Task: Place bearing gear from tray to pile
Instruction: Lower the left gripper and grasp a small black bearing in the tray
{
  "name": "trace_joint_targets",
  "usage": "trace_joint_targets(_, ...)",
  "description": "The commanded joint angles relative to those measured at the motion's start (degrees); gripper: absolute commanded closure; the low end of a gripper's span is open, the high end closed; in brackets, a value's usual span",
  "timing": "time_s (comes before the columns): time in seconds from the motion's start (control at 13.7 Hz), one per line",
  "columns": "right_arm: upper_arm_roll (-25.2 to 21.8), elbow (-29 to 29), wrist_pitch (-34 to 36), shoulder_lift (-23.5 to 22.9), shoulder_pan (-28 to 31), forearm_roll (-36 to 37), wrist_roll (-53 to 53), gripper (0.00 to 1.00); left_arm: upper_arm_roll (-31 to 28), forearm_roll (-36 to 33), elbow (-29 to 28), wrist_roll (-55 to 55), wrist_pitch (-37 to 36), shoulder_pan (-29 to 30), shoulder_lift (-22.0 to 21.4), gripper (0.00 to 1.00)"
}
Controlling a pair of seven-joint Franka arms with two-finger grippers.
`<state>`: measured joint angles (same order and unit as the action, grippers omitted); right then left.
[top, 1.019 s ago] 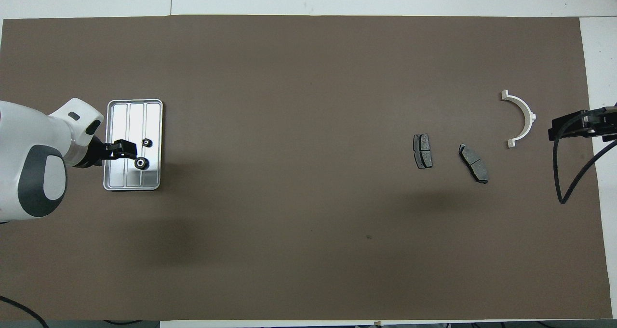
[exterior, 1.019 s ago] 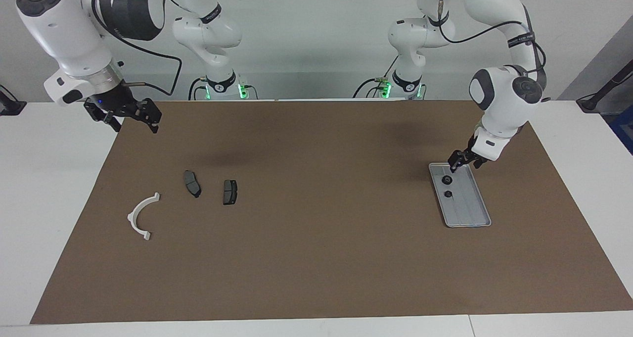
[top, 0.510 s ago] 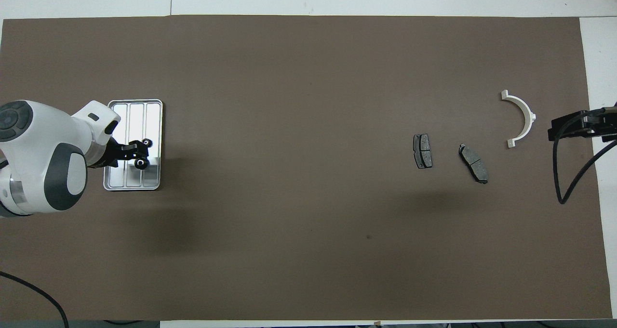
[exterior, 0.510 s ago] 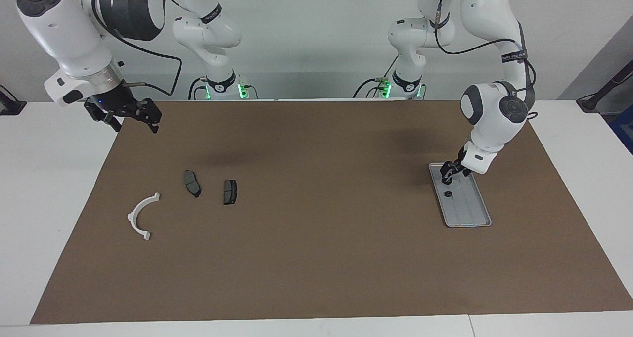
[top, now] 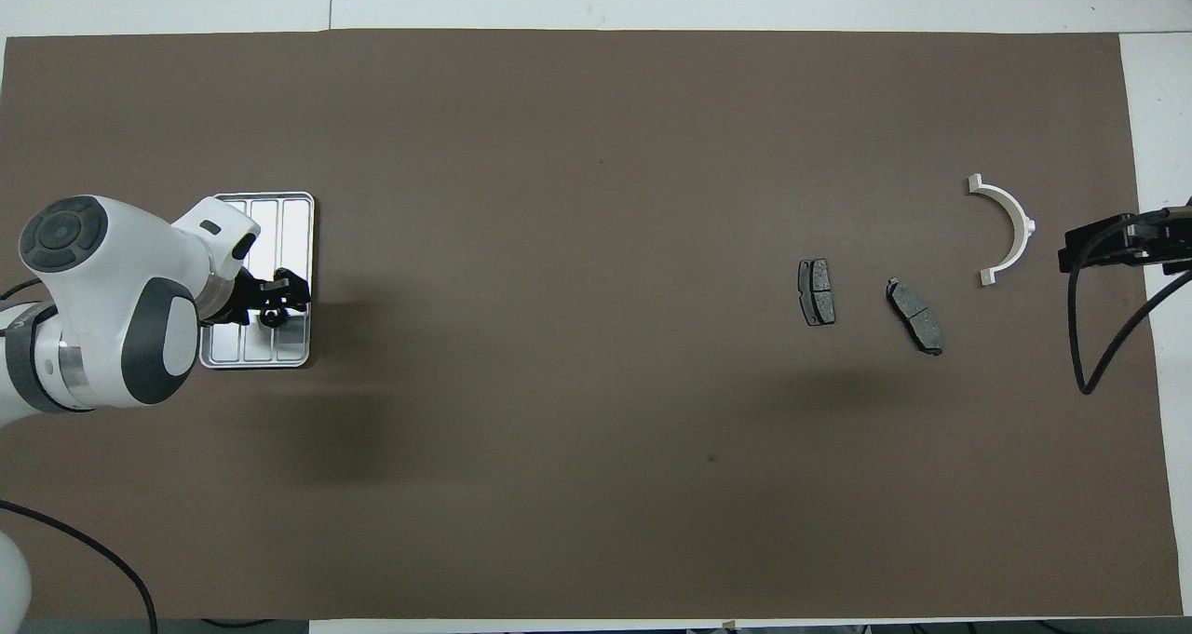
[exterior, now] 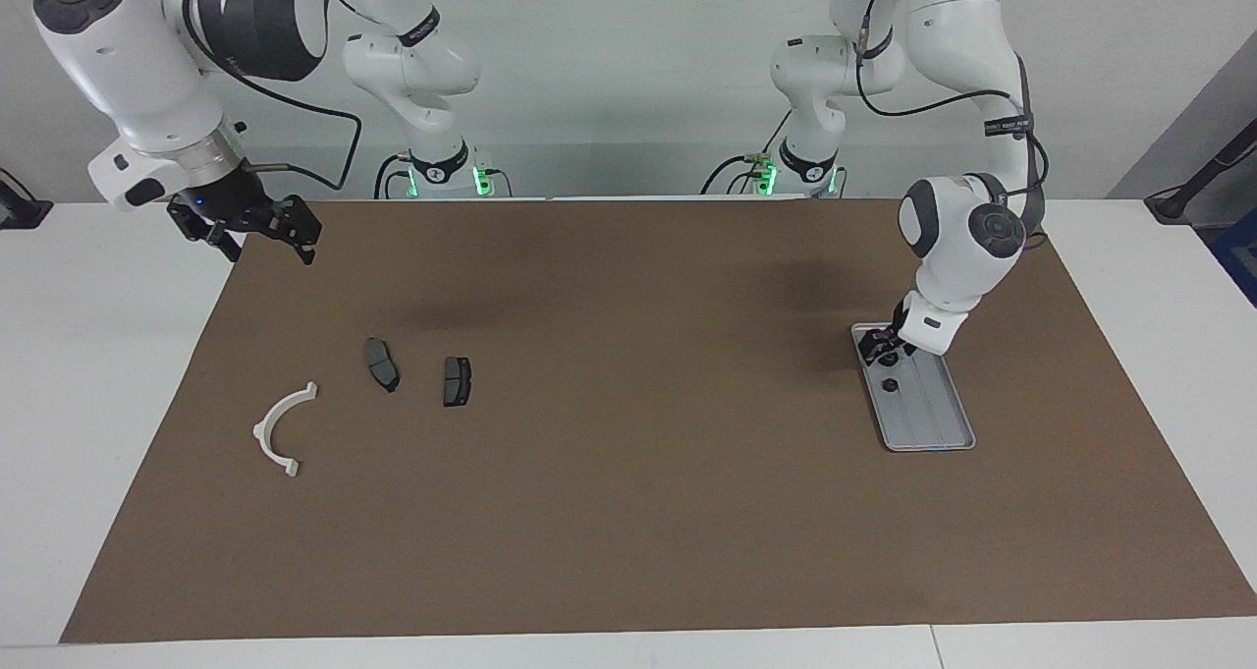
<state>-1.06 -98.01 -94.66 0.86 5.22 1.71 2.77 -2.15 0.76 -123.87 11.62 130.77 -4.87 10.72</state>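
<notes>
The silver tray (exterior: 933, 423) lies on the brown mat at the left arm's end; it also shows in the overhead view (top: 289, 220). Two small dark bearing gears sit in it: one (exterior: 887, 360) nearer the robots, one (exterior: 889, 385) farther. My left gripper (exterior: 879, 348) is low in the tray, open, its fingers at the nearer gear (top: 273, 317). In the overhead view it covers the other gear. The pile lies at the right arm's end: a white half-ring bracket (exterior: 278, 428) and two dark plates (exterior: 382, 364) (exterior: 457, 381). My right gripper (exterior: 260, 229) waits, open and empty, raised over the middle of the mat's side edge.
The brown mat (exterior: 628, 512) covers most of the white table. In the overhead view the bracket (top: 1010, 229) and the plates (top: 816, 291) (top: 914, 316) lie apart from one another, and the right gripper (top: 1066, 248) shows at the mat's edge beside the bracket.
My left gripper has moved from above the tray's outer long side over the tray and down to the nearer gear. The right arm and the pile have not moved.
</notes>
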Motion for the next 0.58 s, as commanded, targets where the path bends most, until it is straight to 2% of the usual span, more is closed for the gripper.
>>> trace_joint_targets(0.0,0.71,-1.22,-1.41,0.72,1.89,-0.39,1.80,0.00,-0.58,-0.67,-1.02,0.43,2.03,-0.49,0.35,0.23)
trace_joint_targets(0.51,0.71,-1.22,-1.40,0.72,1.81,-0.39,1.80,0.00,-0.66,-0.67,-1.29,-1.41,2.03,0.39,0.44,0.27)
